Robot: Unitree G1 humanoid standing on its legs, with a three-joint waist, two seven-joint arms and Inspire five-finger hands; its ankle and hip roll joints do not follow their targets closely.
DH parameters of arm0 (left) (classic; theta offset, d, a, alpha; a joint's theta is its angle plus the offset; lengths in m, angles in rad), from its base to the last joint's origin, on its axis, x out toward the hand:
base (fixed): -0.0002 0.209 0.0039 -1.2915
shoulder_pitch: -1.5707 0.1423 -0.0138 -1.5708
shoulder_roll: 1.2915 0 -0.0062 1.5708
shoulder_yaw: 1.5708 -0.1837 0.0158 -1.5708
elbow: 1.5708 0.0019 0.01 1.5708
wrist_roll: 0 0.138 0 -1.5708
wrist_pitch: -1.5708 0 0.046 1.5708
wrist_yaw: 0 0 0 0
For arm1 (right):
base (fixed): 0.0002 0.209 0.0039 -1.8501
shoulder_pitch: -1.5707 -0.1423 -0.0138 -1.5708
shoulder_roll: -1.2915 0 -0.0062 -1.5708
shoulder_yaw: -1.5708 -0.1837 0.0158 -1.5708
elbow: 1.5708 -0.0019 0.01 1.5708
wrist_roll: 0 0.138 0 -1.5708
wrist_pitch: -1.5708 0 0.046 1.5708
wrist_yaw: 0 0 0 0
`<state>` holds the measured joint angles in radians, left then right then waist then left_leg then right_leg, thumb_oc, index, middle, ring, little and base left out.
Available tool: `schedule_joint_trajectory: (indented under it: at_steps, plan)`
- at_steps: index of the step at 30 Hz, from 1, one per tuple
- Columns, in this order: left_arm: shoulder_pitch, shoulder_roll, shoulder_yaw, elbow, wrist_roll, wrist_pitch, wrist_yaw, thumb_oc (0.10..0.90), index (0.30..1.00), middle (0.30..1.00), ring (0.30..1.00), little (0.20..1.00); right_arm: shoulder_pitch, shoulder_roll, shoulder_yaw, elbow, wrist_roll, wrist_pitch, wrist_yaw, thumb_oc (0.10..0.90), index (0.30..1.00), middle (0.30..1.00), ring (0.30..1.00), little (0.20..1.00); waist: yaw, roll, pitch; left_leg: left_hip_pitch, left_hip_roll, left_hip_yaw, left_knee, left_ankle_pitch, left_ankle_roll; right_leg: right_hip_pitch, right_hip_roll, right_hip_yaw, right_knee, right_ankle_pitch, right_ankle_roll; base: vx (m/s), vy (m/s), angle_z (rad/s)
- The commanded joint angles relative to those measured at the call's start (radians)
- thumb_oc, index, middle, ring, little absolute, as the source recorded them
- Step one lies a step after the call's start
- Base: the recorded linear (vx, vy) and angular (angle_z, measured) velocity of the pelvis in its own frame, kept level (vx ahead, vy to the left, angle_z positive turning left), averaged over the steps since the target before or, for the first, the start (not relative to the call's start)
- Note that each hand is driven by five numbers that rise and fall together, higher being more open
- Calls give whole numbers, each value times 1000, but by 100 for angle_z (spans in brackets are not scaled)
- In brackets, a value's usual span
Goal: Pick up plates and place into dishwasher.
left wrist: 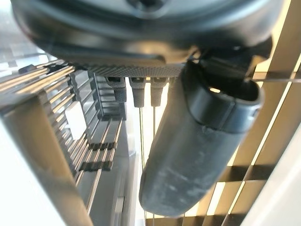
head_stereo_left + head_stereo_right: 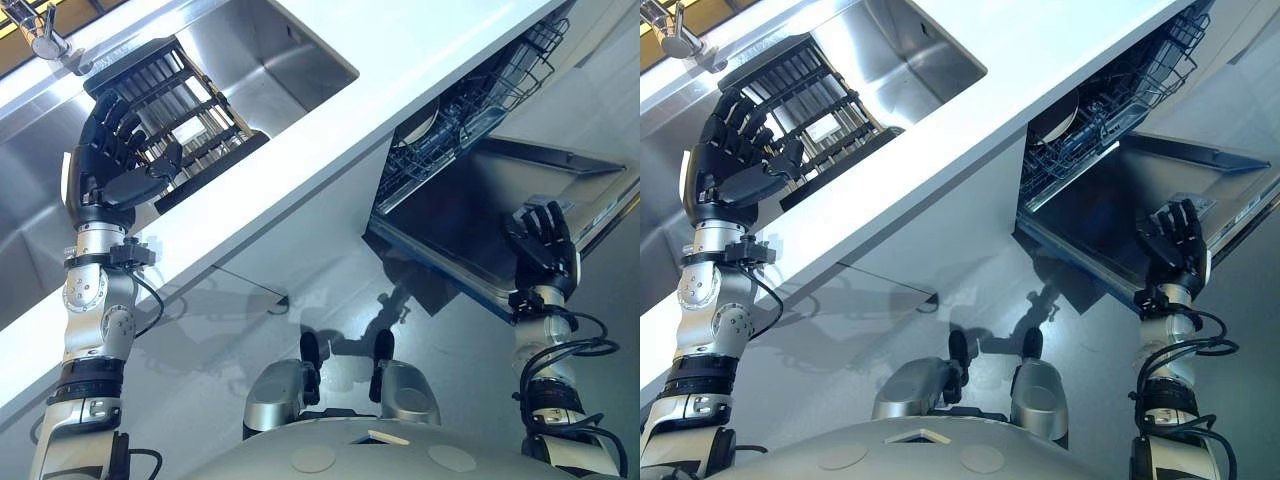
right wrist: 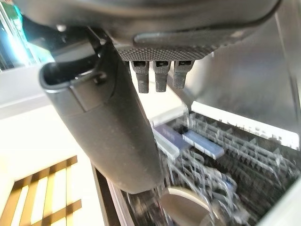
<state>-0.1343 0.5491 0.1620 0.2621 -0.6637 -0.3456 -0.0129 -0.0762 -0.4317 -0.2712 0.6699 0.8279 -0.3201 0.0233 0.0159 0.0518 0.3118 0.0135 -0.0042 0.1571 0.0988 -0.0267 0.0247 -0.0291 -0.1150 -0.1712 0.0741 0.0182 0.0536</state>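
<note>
A round white plate (image 2: 1055,117) stands in the open dishwasher's dark wire rack (image 2: 1110,100), well apart from both hands' fingers. The left hand (image 2: 120,165) hovers, fingers relaxed and empty, over the black ribbed dish rack (image 2: 190,115) in the steel sink (image 2: 280,60) of the white surface (image 2: 400,50). The right hand (image 2: 1175,250) hangs with fingers spread, holding nothing, over the lowered grey dishwasher door (image 2: 1090,215).

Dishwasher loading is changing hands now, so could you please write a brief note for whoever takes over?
Left hand: open, holding nothing, over the dish rack in the sink.
Right hand: open, holding nothing, above the lowered dishwasher door.
Done: one plate stands in the dishwasher basket.
Left: I see no plate in the dish rack; check it for more.
</note>
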Motion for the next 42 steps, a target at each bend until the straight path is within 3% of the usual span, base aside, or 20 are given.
schedule_joint_trajectory:
  at_steps: [1, 5, 13, 19, 23, 28, 33, 42]
  plan:
    - [-86, 7, -46, 69, 48, -35, 47, 800, 900, 900, 900, 900, -44, -138, -94, -1, 22, -78, -79, 800, 900, 900, 900, 900, -52, -3, -23, -68, -14, -20, 131, -122, 0, -26, 57, -26, 188, -206, -38, -43, -120, -2]
    - [-127, 37, -55, 102, 37, -30, 63, 800, 900, 900, 900, 900, -53, -179, -122, 45, 19, -100, -176, 800, 900, 900, 900, 900, -64, 0, -7, -98, 9, -17, 194, -134, -14, -29, 57, -29, 230, -231, -61, -49, -136, -7]
    - [-131, 45, -39, 137, -21, -41, 63, 800, 900, 900, 900, 900, -28, -219, -186, 100, -54, -188, -325, 800, 900, 900, 900, 900, -91, 31, 19, -141, 25, -15, 294, -165, -18, -65, 58, -14, 316, -272, -92, -36, -73, -12]
    - [-102, 32, -22, 149, -36, -39, 50, 800, 900, 900, 900, 900, 7, -233, -211, 177, -23, -62, -159, 800, 900, 900, 900, 900, -102, 62, 38, -171, 25, -16, 303, -141, -32, -78, 59, 2, 333, -279, -94, 2, -16, -13]
    - [-119, 53, -25, 151, -65, -62, 50, 800, 900, 900, 900, 900, -33, -262, -178, 227, 55, -7, -73, 800, 900, 900, 900, 900, -101, 83, 76, -228, 30, -12, 325, -132, -37, -157, 51, -1, 412, -301, -102, -119, 2, -6]
    - [-184, 98, -34, 117, -112, -90, 75, 800, 900, 900, 900, 900, -109, -275, -138, 242, 154, -12, -37, 800, 900, 900, 900, 900, -100, 102, 133, -341, 23, -2, 428, -173, -19, -324, 33, -1, 608, -363, -123, -206, 31, 1]
    - [-236, 122, -48, 71, -109, -69, 86, 800, 900, 900, 900, 900, -152, -239, -104, 227, 264, -1, 38, 800, 900, 900, 900, 900, -87, 106, 158, -450, -2, -10, 559, -227, 1, -455, -7, -1, 784, -406, -141, -72, 38, 9]
    - [-204, 123, -26, 50, -155, -75, 75, 800, 900, 900, 900, 900, -194, -200, -68, 227, 388, 124, 215, 800, 900, 900, 900, 900, -50, 111, 159, -489, -41, -36, 602, -242, -6, -494, -42, 10, 843, -422, -130, 25, 67, 9]
